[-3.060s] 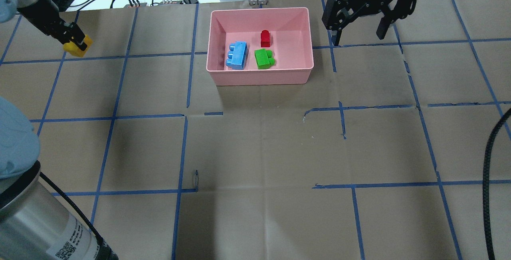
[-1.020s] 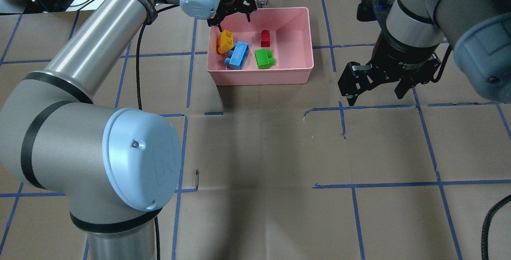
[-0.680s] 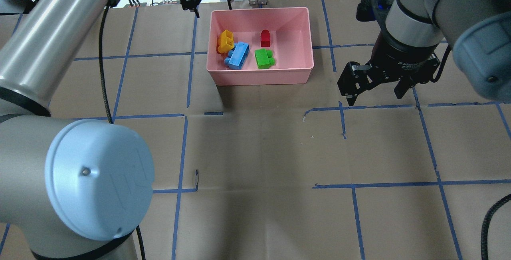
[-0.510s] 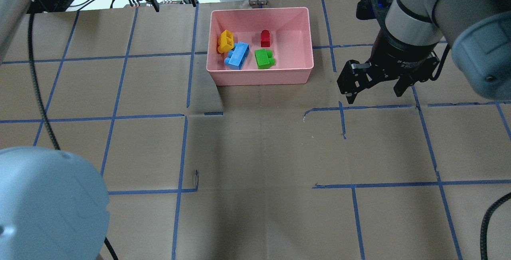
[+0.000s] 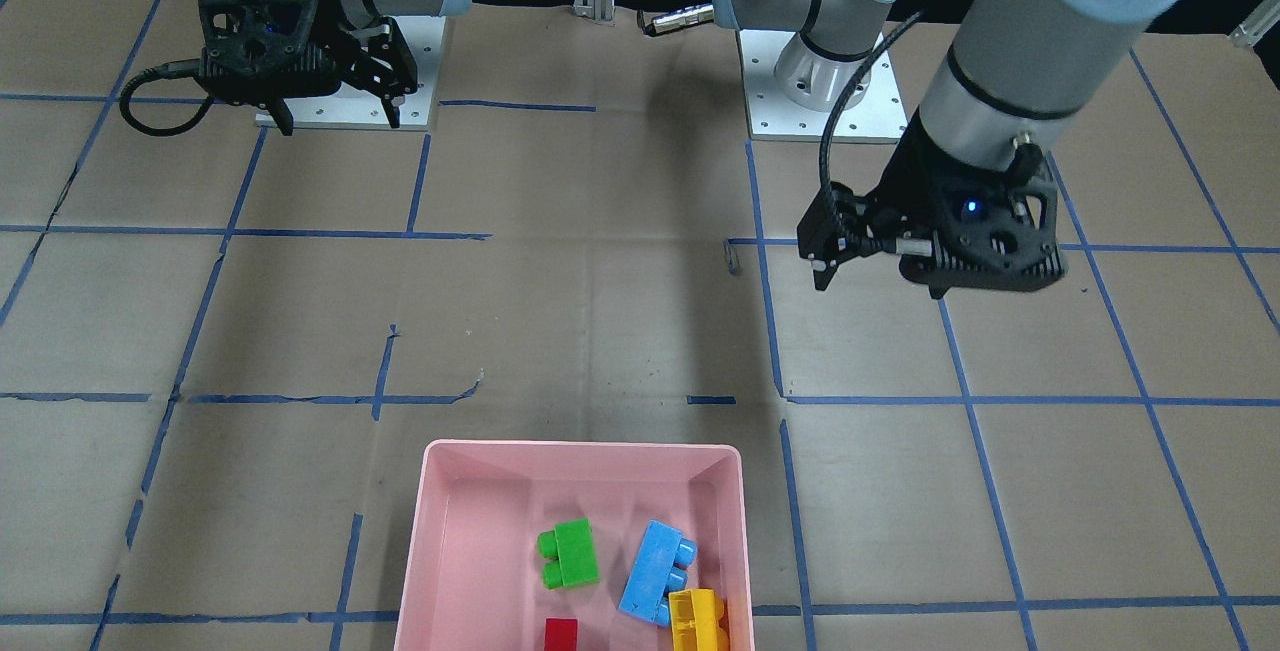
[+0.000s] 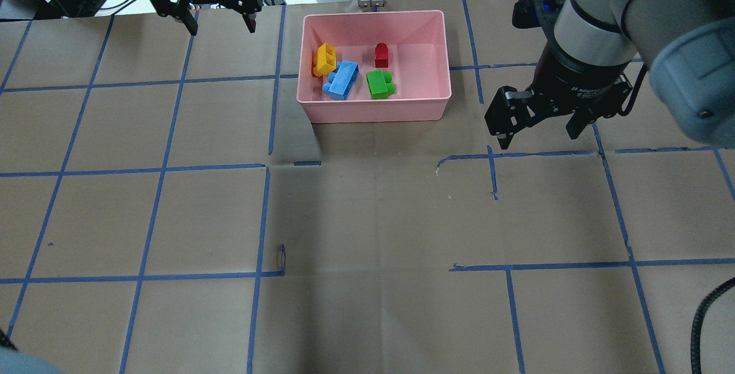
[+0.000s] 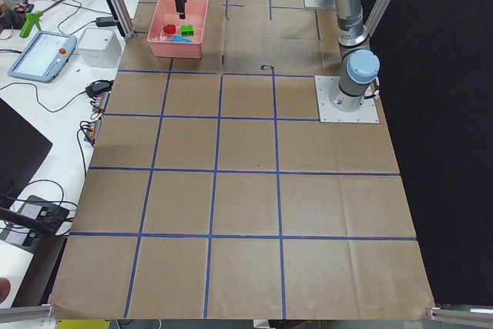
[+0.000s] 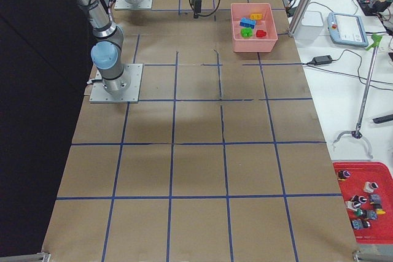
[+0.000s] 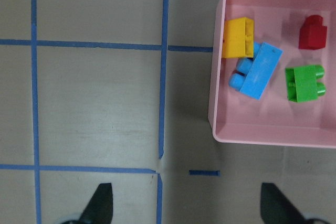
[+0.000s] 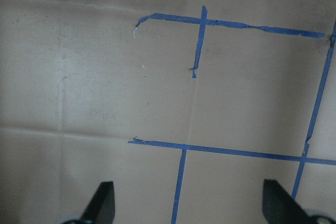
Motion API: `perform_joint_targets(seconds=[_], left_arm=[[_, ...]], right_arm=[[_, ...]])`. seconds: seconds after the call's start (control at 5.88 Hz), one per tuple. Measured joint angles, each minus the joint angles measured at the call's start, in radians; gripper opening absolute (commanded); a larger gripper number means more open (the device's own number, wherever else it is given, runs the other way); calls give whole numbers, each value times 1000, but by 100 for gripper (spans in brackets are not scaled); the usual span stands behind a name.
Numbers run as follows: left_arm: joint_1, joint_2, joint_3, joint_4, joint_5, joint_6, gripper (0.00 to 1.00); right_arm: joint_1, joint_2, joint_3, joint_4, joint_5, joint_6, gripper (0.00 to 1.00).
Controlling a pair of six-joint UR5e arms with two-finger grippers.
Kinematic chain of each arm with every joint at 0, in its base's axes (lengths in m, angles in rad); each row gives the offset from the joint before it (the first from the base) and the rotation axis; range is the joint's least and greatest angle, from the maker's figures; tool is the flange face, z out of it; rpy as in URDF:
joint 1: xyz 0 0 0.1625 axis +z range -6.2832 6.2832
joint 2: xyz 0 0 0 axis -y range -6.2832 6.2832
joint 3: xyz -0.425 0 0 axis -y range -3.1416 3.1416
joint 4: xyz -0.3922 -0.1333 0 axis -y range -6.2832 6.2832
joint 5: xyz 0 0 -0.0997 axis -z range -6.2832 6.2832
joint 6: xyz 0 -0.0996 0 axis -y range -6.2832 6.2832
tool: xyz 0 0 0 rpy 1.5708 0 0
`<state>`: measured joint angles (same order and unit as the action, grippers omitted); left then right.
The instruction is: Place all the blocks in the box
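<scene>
Overhead exterior, left gripper (image 6: pixel 221 27) and right gripper (image 6: pixel 540 139) hang pointing down, spread wide, both empty

The front-facing view's bottom edge cuts off the box (image 5: pixel 580 448), red block (image 5: pixel 561 634) and yellow block (image 5: pixel 698 619).

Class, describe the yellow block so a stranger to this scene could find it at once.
Find the pink box on the brown table. At its end on the robot's left, the yellow block lies by the wall, beside the light blue block. It is the only yellow piece there.
</scene>
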<state>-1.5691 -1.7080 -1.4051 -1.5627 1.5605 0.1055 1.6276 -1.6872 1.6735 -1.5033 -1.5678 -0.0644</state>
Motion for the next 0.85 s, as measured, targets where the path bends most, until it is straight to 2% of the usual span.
perform_joint_targets(seconds=[0.34,0.85], left_arm=[[50,123,-129,2,-2,72,99],[36,148,-163,1,6,31,99]], right_arm=[[0,0,-1,0,0,1,100],[1,2,-2,-1,-1,2,100]])
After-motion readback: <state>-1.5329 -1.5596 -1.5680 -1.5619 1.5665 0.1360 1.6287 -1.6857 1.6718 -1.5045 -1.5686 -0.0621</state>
